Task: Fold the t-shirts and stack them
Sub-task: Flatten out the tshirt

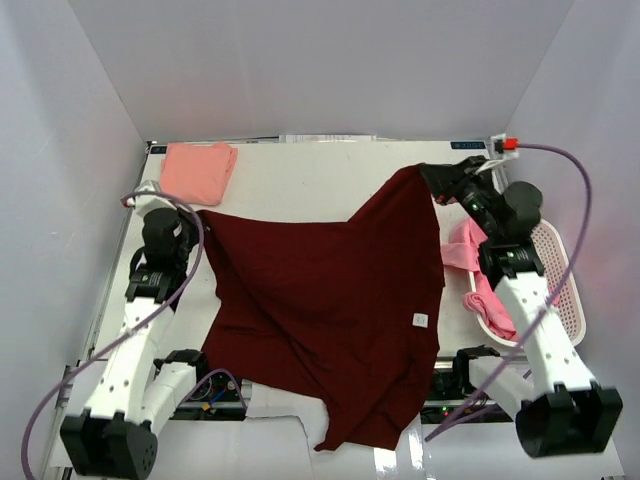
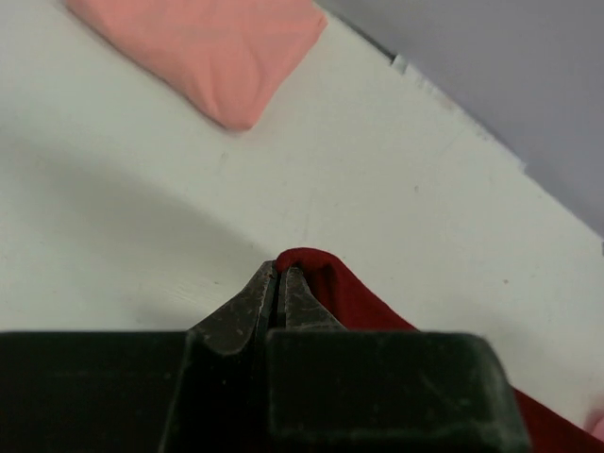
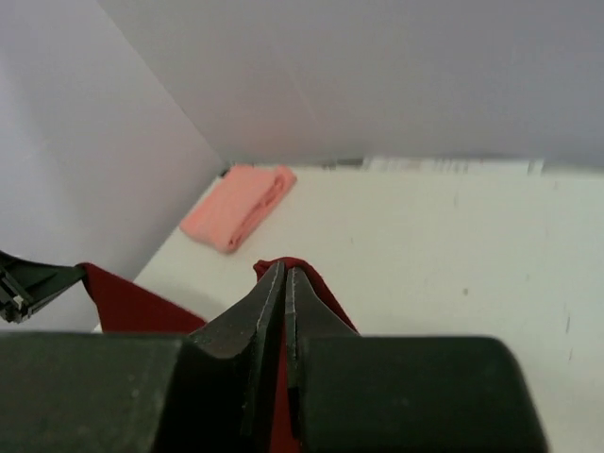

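Draping out of white mesh basket (image 1: 560, 258): pink t-shirts (image 1: 463, 252).

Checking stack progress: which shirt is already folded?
The salmon shirt at the far-left corner: a compact folded bundle. The maroon shirt is spread between left hand and right hand; pink shirts lie crumpled at the basket.

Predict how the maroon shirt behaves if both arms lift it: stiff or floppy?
Likely floppy: the maroon shirt drapes in creases between its pinched corners. Probably light: left fingers and right fingers hold it by small pinches.
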Controlling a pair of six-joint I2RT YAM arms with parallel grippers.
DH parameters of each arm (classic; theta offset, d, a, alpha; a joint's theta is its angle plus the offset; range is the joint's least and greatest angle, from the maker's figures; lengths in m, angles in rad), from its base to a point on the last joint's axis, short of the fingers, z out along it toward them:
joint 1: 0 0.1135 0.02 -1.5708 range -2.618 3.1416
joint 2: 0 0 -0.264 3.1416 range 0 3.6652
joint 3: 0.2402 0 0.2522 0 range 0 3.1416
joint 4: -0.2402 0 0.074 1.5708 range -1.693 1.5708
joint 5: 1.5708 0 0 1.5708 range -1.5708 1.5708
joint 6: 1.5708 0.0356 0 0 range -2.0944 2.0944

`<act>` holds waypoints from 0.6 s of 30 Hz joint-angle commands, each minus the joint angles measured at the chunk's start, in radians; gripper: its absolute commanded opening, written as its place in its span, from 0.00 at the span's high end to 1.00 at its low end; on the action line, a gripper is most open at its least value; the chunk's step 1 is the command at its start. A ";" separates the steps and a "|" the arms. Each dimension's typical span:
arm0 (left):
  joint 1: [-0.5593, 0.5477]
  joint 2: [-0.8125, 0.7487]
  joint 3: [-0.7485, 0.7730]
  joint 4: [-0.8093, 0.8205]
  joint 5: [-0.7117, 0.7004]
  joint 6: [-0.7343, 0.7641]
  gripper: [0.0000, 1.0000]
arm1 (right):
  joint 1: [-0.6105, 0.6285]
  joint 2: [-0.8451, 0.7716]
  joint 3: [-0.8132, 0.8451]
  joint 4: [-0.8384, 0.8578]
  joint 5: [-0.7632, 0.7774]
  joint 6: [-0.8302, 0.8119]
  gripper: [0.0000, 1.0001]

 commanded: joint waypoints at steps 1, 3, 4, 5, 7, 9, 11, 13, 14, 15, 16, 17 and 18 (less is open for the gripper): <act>0.000 0.129 -0.008 0.111 0.011 -0.010 1.00 | 0.000 0.130 0.007 0.031 -0.024 0.048 0.92; 0.000 0.202 -0.002 0.185 0.029 0.005 1.00 | 0.000 0.251 0.031 -0.006 -0.041 0.049 0.92; 0.000 0.267 0.008 0.203 0.036 0.013 1.00 | 0.002 0.288 0.047 -0.021 -0.045 0.046 0.92; -0.001 0.298 0.015 0.238 0.037 0.013 1.00 | 0.004 0.324 0.091 -0.043 -0.042 0.040 0.92; -0.004 0.404 0.053 0.280 0.048 0.017 1.00 | 0.005 0.435 0.141 -0.099 -0.050 0.014 0.92; -0.008 0.482 0.101 0.292 0.065 0.022 1.00 | 0.005 0.509 0.232 -0.139 -0.065 -0.012 0.92; -0.015 0.600 0.177 0.321 0.063 0.039 1.00 | 0.004 0.621 0.330 -0.199 -0.076 -0.029 0.92; -0.020 0.669 0.228 0.322 0.063 0.057 1.00 | 0.004 0.722 0.391 -0.230 -0.088 -0.050 0.92; -0.020 0.726 0.268 0.332 0.063 0.063 1.00 | 0.004 0.750 0.416 -0.245 -0.087 -0.058 0.92; -0.023 0.751 0.282 0.338 0.066 0.076 1.00 | 0.004 0.811 0.466 -0.256 -0.090 -0.061 0.92; -0.023 0.774 0.297 0.349 0.069 0.079 1.00 | 0.004 0.838 0.488 -0.265 -0.088 -0.064 0.92; -0.023 0.818 0.328 0.354 0.068 0.083 1.00 | 0.004 0.865 0.510 -0.279 -0.087 -0.069 0.92; -0.023 0.840 0.343 0.357 0.065 0.097 1.00 | 0.002 0.917 0.560 -0.291 -0.079 -0.075 0.92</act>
